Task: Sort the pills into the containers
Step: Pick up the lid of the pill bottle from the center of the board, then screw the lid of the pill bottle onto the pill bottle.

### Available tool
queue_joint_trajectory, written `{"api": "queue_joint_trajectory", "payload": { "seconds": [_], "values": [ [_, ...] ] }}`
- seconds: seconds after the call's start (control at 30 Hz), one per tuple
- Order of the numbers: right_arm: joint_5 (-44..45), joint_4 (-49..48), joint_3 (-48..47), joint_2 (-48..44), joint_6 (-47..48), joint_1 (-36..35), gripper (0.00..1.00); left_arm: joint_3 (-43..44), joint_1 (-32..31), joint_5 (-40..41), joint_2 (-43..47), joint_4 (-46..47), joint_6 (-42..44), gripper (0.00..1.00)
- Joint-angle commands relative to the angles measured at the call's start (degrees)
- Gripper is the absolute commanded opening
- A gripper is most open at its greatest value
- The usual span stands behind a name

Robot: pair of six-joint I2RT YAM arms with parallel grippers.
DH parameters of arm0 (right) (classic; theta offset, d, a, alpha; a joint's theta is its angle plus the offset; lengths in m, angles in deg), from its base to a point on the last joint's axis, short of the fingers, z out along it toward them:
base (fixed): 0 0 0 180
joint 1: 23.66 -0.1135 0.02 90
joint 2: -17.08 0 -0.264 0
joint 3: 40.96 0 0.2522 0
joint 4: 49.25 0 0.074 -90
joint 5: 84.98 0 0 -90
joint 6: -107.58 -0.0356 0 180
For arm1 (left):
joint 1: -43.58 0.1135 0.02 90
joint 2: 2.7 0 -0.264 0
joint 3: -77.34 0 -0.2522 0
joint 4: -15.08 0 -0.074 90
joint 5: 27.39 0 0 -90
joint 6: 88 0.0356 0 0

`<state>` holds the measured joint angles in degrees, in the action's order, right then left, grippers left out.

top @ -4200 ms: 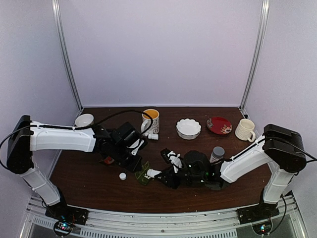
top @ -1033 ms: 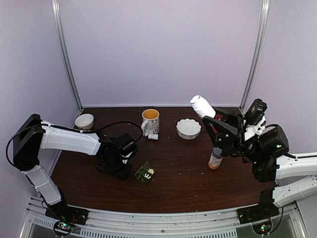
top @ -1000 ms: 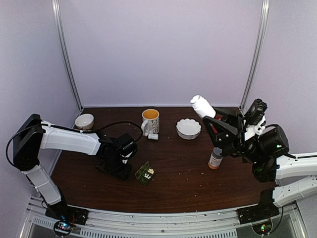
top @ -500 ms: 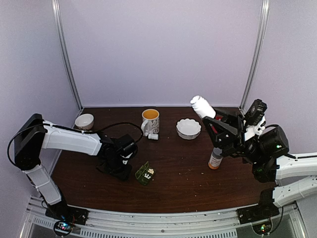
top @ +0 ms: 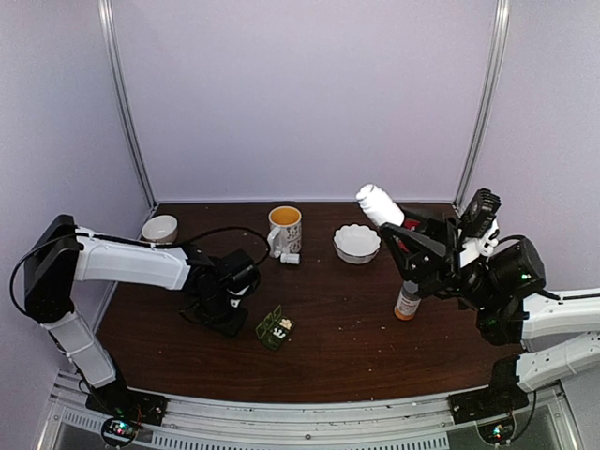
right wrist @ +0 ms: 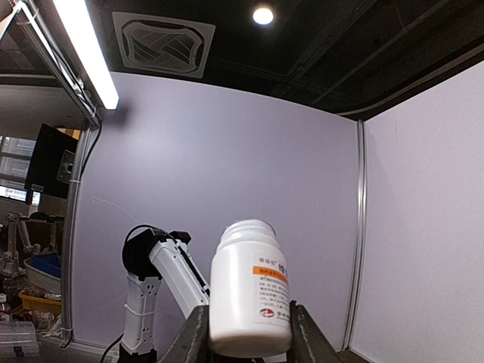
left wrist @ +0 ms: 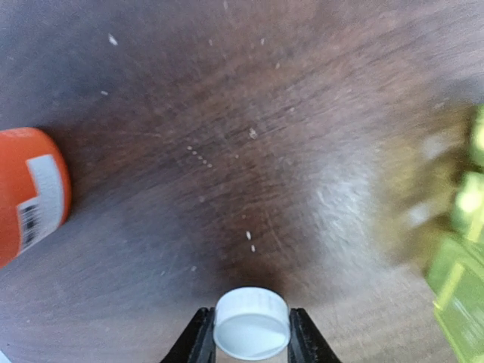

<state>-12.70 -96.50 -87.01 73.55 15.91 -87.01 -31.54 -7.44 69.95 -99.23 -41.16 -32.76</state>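
The dark green pill box (top: 274,328) lies open on the table with white pills in it; it shows blurred at the right edge of the left wrist view (left wrist: 461,249). My left gripper (top: 228,317) is low on the table just left of the box and is shut on a small white bottle cap (left wrist: 251,323). My right gripper (top: 398,230) is raised high at the right and is shut on an uncapped white pill bottle (top: 378,204), held tilted with its mouth up and to the left; the bottle's orange-striped label shows in the right wrist view (right wrist: 249,291).
An orange bottle with a grey cap (top: 407,302) stands below the right gripper. A mug (top: 285,228), a tiny white bottle on its side (top: 290,258), a white fluted bowl (top: 356,242) and a small bowl (top: 159,228) sit along the back. An orange labelled object (left wrist: 30,193) lies left of the cap.
The right arm has lifted off the table with the white bottle and has just shifted slightly left. The left gripper has come down onto the white cap by the pill box.
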Motion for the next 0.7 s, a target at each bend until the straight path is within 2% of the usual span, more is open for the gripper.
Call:
{"api": "queue_joint_trajectory", "payload": {
  "seconds": [0.0,0.17,0.33,0.53,0.67],
  "values": [
    [0.3,0.7,1.0,-0.2,0.1,-0.2,0.0,4.5,0.4,-0.3,9.0,-4.1,1.0,0.28],
    [-0.1,0.9,1.9,0.6,-0.1,-0.3,0.0,11.2,0.4,-6.1,21.2,-5.0,1.1,0.28],
    [-1.7,1.0,0.3,3.4,-0.4,-0.7,0.0,16.5,0.3,-19.5,27.9,-1.1,1.0,0.29],
    [-3.4,0.3,-3.0,8.2,-0.4,-2.1,0.0,14.8,0.3,-37.2,32.6,14.8,-4.9,0.29],
    [-4.4,0.3,-5.6,10.8,-0.5,-2.8,0.0,12.1,0.3,-44.1,34.3,25.5,-9.8,0.29]
  ]
}}
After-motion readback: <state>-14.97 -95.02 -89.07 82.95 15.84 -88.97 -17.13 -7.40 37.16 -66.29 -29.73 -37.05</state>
